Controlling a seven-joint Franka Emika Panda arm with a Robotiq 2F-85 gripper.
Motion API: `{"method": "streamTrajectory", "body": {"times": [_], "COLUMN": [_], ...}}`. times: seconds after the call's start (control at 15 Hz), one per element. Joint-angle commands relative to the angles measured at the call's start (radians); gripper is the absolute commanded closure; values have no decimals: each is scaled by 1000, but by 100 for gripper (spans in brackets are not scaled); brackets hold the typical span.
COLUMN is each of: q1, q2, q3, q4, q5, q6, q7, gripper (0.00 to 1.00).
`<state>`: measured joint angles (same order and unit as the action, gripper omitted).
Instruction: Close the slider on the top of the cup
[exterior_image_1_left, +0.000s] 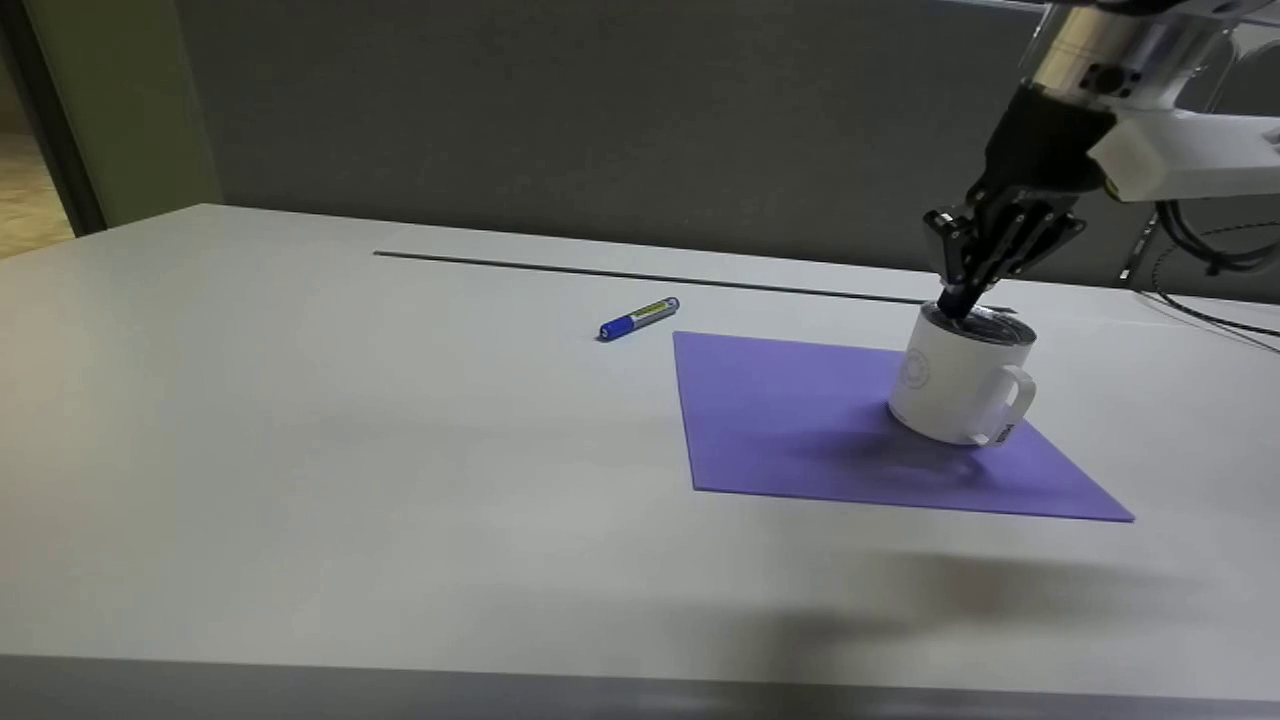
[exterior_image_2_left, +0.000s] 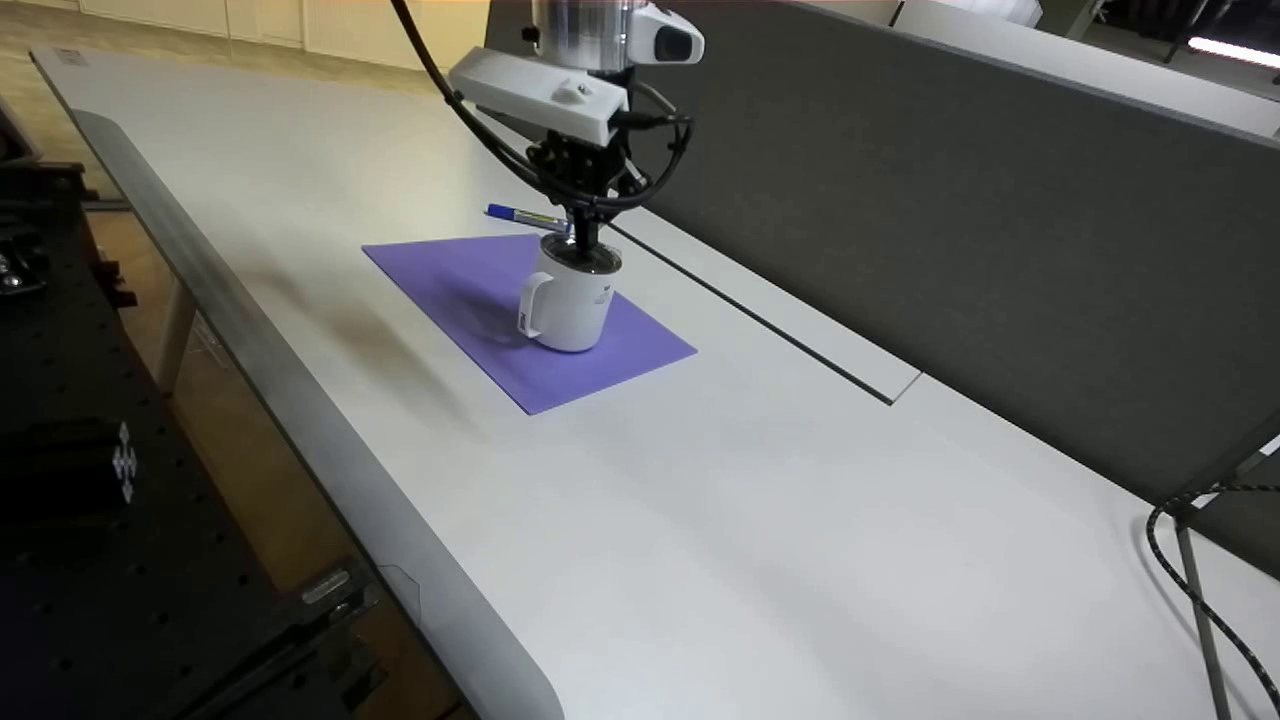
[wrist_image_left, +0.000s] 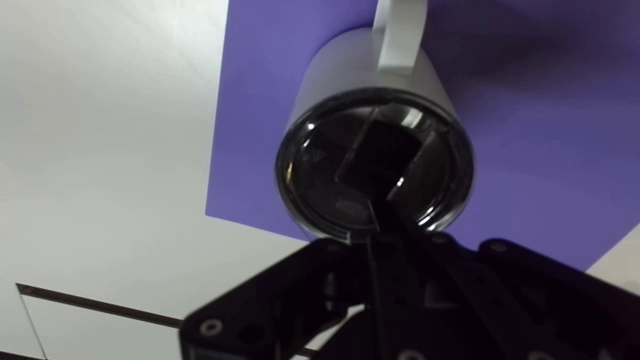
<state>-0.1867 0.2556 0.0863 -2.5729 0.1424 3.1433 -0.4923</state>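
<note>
The white cup (exterior_image_1_left: 945, 385) stands upright on a purple mat in both exterior views, and it also shows in the wrist view (wrist_image_left: 345, 65). Its dark see-through lid (wrist_image_left: 320, 190) is on top. A black rectangular part that looks like the slider (wrist_image_left: 382, 150) sits in the lid's channel, toward the handle side. My gripper (exterior_image_1_left: 957, 305) points down at the lid with its fingers together. The fingertips show in the wrist view (wrist_image_left: 382, 207) at the edge of the black part. They are at the lid surface; whether they press on the slider is too dark to tell.
The purple mat (exterior_image_1_left: 780, 420) lies flat under the cup. A blue marker (exterior_image_1_left: 640, 318) lies on the white table (exterior_image_1_left: 400, 450) beyond the mat. A dark slot (exterior_image_2_left: 750, 315) runs along the table near the grey partition (exterior_image_2_left: 900, 200). The cup's handle (exterior_image_1_left: 1018, 395) sticks out sideways.
</note>
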Motion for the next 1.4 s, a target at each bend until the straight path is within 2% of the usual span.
{"method": "streamTrajectory", "body": {"times": [0.0,0.73,1.33], "q1": [5,50,67], "q2": [-25,-85,-89], "q3": [-4,-52,-91], "q4": [-25,-76,-74], "q5": [10,-12,-24], "q6": [-21,-106,-129], "q7": [16,35,30], "gripper": [100,100,100]}}
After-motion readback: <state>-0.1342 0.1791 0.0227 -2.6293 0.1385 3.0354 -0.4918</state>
